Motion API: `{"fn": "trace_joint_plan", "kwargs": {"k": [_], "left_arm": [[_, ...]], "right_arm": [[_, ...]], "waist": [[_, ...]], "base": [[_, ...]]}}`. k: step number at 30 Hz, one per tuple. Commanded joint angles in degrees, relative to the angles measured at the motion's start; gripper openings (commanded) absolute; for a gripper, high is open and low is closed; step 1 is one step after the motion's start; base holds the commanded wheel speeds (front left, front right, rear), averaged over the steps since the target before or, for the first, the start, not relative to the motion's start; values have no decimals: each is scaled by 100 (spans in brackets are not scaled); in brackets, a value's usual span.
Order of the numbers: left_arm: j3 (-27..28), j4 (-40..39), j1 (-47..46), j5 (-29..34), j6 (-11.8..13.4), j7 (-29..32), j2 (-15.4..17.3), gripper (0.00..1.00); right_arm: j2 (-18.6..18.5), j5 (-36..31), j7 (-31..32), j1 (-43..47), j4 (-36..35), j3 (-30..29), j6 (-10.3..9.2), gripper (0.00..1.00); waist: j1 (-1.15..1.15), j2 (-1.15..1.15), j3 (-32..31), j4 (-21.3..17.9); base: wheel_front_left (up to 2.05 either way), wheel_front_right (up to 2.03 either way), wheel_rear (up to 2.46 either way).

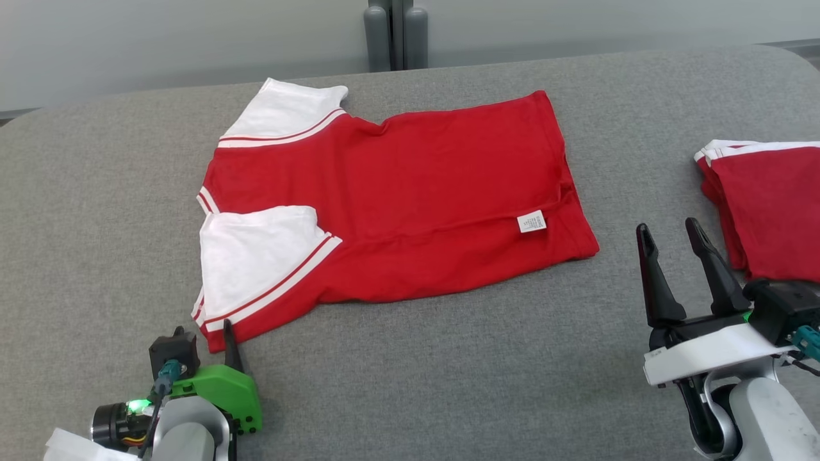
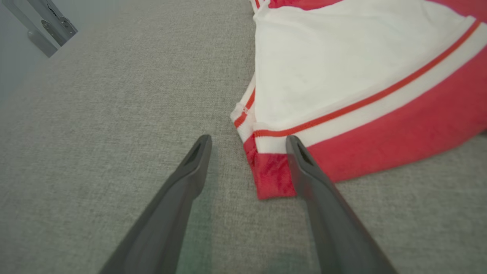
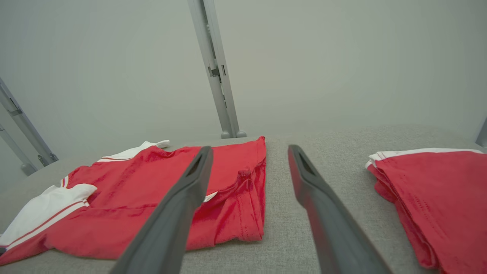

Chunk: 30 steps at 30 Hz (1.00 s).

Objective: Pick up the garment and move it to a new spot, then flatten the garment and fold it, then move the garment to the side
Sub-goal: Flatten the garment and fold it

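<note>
The red shirt [image 1: 397, 192] with white sleeves lies partly folded on the grey worktop [image 1: 448, 358]. The left fingers [image 2: 182, 190], parted and empty, straddle its near sleeve-side corner, one crossing the red hem, the other over bare worktop. The right fingers [image 1: 653, 282], also parted and empty, stand between the shirt's bottom hem and a folded red stack [image 1: 769, 211].
</note>
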Motion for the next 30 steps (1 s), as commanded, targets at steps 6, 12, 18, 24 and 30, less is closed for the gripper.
{"fn": "trace_joint_plan", "kwargs": {"k": [6,12,18,24,30], "left_arm": [[-83,-165,-173,56,-217,11,-1,0],[-183,-1201,0,232,-307,10,-104,0],[-420,-1873,105,399,-396,10,-157,0],[-683,-2277,125,404,-482,10,-188,0],[-844,-2408,147,353,-477,10,-199,0]], "right_arm": [[59,-60,244,-141,502,-153,-8,100],[328,-408,804,-411,1215,-517,-8,100],[579,-419,1150,-817,1861,-847,-8,100],[647,-412,1244,-1246,2585,-1239,-8,100],[687,-539,1255,-1542,3185,-1482,-8,100]], "waist": [[0,0,10,189],[0,0,143,512],[0,0,287,773],[0,0,425,979],[0,0,464,1052]], "base": [[0,0,0],[0,0,0],[0,0,0],[0,0,0],[0,0,0]]}}
